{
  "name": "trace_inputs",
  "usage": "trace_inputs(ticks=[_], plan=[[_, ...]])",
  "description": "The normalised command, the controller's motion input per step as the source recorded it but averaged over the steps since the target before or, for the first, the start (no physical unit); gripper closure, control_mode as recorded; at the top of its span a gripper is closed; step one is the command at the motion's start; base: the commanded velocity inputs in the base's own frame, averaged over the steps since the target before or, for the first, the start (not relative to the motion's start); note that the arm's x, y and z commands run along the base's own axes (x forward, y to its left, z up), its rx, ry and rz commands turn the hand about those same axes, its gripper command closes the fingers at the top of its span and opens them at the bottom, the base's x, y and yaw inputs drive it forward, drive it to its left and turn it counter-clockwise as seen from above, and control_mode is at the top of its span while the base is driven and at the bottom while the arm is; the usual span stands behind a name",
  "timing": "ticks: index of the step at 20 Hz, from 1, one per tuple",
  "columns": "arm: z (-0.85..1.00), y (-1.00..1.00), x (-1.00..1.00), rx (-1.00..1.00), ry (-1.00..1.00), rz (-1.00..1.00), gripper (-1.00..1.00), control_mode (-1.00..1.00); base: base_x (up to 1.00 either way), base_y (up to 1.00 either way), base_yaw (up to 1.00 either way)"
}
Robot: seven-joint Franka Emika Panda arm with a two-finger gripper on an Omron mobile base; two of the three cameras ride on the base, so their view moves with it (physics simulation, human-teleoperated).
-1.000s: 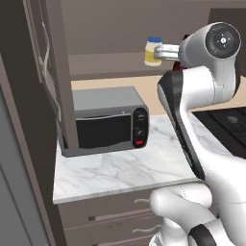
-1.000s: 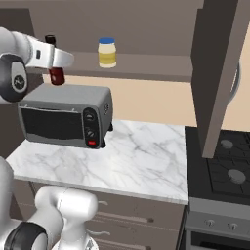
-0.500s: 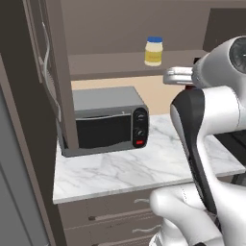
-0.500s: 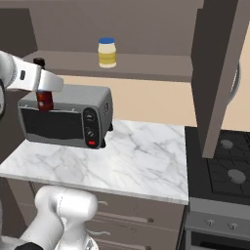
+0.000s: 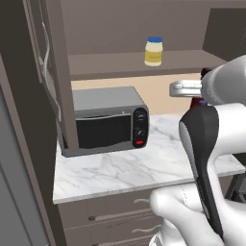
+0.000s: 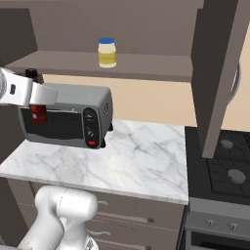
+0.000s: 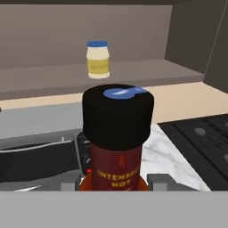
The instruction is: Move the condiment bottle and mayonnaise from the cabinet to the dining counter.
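Bottle [image 7: 117, 133] is held clenched upright in the gripper [image 7: 116, 183], clear of the cabinet [image 6: 217, 73], with mayonnaise [image 7: 98, 59] on the shelf at 12 o'clock; grip should be kept firm and level during carriage to the dining counter

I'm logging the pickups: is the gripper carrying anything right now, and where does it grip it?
Yes. The gripper is shut on the condiment bottle, its fingers at either side of the upper body, below the black cap. The mayonnaise sits on the cabinet shelf.
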Motion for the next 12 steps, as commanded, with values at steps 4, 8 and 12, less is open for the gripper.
trace_inputs(ticks=[4, 8, 12], plan=[[-0.05, -0.04, -0.05, 0.0, 0.0, 0.0, 1.0, -1.0, 0.0, 0.0, 0.0], [0.0, 0.0, -0.03, 0.0, 0.0, 0.0, 1.0, -1.0, 0.0, 0.0, 0.0], [0.0, 0.0, 0.0, 0.0, 0.0, 0.0, 1.0, 1.0, -0.78, -0.02, 0.0]])
